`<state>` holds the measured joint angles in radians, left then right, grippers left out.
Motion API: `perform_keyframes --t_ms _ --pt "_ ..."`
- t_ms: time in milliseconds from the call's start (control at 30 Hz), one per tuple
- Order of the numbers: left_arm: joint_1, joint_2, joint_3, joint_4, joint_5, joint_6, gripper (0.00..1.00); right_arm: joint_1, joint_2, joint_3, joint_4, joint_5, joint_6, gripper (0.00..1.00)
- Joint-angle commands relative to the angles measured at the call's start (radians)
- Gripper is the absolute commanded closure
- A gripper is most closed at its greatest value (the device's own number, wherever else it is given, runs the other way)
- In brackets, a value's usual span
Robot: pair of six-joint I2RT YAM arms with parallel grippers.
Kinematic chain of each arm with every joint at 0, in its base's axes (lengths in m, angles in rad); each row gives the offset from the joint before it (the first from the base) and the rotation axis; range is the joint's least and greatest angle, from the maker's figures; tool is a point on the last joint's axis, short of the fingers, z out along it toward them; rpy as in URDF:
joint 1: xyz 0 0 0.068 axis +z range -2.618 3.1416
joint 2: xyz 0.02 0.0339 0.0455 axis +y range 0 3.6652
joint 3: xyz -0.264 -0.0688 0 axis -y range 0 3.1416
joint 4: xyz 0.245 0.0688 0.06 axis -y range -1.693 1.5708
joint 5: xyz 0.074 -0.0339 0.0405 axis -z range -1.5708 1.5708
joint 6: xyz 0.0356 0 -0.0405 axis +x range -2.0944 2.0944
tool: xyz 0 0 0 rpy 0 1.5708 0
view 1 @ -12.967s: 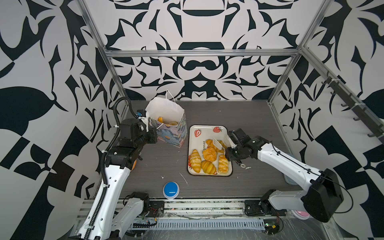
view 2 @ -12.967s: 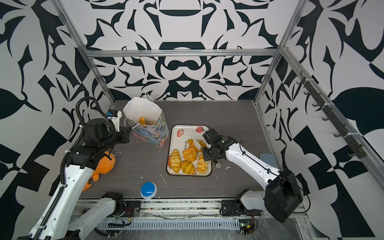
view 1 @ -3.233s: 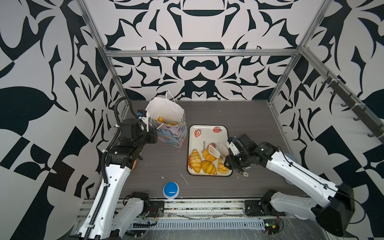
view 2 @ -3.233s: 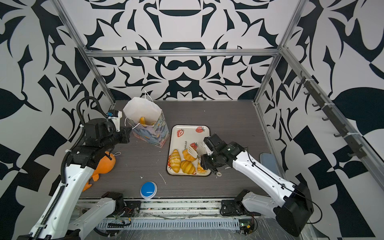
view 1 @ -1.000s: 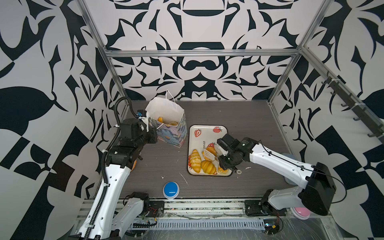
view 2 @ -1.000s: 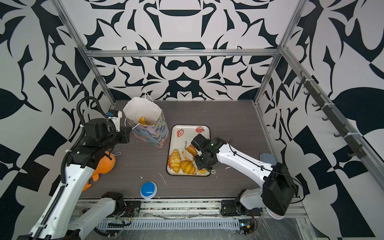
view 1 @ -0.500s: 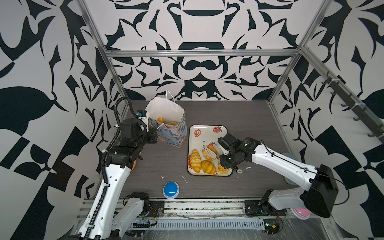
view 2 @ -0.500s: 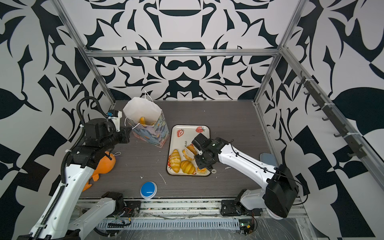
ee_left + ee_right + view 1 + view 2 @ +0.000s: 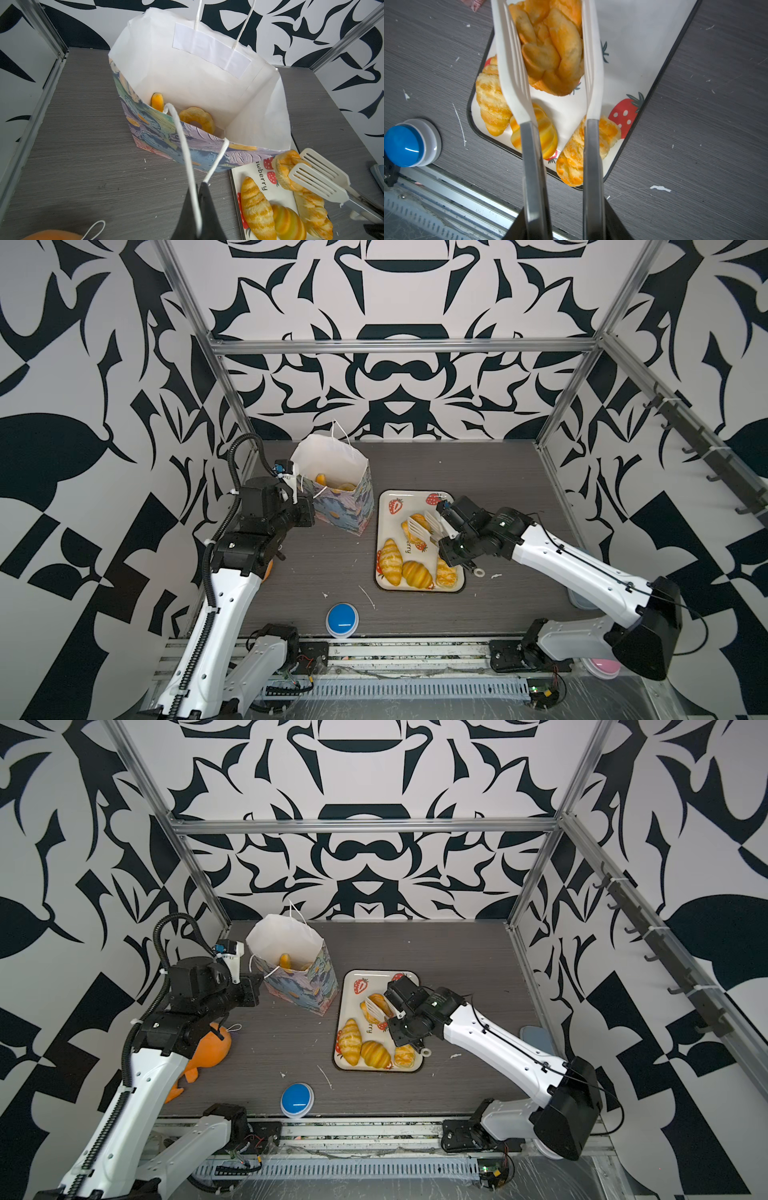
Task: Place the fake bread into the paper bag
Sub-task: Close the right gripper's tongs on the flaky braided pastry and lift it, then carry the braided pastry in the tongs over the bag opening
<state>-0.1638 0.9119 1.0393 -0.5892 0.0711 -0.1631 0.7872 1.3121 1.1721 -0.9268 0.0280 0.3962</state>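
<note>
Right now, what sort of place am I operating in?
Most likely a robot test cell, not a kitchen: an aluminium frame and black-and-white patterned wall panels enclose the grey tabletop, a left arm and a right arm are mounted along its front edge, and toy pastries lie on a strawberry-print tray.

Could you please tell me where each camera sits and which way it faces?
Top views: high in front, looking down on the table; both arms show.
Left wrist: behind left gripper, facing paper bag's mouth; shut fingers pinch its handle.
Right wrist: behind right gripper, looking along its tongs at the plaited pastry.
Both wrist views share the tray.
</note>
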Motion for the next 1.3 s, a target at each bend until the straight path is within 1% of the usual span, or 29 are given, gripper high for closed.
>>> perform_keyframes --t_ms 0,300,800,1267 --pt "-0.003 -0.002 -0.006 -0.026 0.004 0.004 0.95 0.004 -0.035 0.079 0.007 0.026 -0.010 0.57" --pt "-0.003 -0.004 -0.005 -0.026 0.004 0.005 0.95 0.004 -0.024 0.183 0.008 0.010 -0.018 0.57" --pt "-0.002 -0.007 -0.009 -0.026 0.004 0.005 0.96 0.004 0.037 0.415 0.019 -0.024 -0.036 0.57" --pt "-0.003 -0.007 -0.007 -0.026 0.004 0.005 0.96 0.007 0.127 0.597 0.049 -0.108 -0.035 0.57"
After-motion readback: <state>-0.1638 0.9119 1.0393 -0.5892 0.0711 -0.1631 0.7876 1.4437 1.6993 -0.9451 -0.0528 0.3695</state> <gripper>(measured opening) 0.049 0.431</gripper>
